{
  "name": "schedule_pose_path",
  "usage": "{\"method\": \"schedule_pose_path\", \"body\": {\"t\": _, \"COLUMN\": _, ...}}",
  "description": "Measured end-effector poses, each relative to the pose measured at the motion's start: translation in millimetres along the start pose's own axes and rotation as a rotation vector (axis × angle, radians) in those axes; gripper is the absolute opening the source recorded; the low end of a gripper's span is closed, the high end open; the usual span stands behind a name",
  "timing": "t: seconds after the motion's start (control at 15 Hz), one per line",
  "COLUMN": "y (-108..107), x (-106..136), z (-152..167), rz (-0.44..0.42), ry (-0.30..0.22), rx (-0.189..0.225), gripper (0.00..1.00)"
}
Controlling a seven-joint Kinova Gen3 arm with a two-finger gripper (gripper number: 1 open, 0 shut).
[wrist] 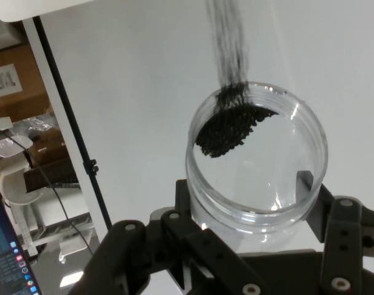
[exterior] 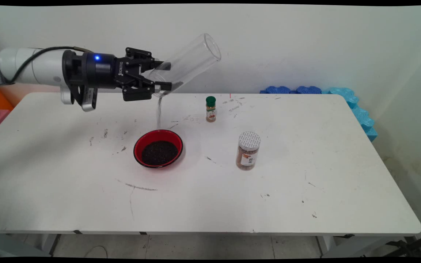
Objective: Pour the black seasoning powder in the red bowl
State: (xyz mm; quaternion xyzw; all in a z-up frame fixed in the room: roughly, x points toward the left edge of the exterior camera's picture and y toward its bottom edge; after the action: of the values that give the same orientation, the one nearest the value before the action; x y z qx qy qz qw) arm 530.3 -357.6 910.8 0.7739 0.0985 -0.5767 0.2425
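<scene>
My gripper (exterior: 166,76) hangs above the table's back left, shut on a clear plastic jar (exterior: 190,58). The jar is tilted, its base up to the right and its mouth down by the fingers. A thin stream of black grains (exterior: 158,111) falls from the mouth into a red bowl (exterior: 137,145) right below, which holds a heap of black grains (exterior: 159,152). In the hand view the gripper (wrist: 251,203) clasps the jar (wrist: 266,184) from both sides. A clump of black grains (wrist: 229,126) lies at the jar's rim, and the stream runs off toward the picture's top.
A small spice bottle (exterior: 210,109) with a green cap stands behind and right of the bowl. A jar of brown powder (exterior: 248,150) with a white lid stands to the bowl's right. Blue foam pieces (exterior: 349,98) line the table's back right corner.
</scene>
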Motion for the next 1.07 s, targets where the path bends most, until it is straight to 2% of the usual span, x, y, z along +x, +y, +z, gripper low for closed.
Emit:
{"method": "schedule_pose_path", "body": {"t": 0.6, "y": -1.0, "x": 12.4, "z": 2.1, "rz": -0.001, "ry": -0.044, "rx": 0.0, "gripper": 0.0}}
{"method": "schedule_pose_path", "body": {"t": 1.07, "y": -1.8, "x": 22.2, "z": 2.5, "rz": 0.0, "ry": -0.059, "rx": -0.002, "gripper": 0.0}}
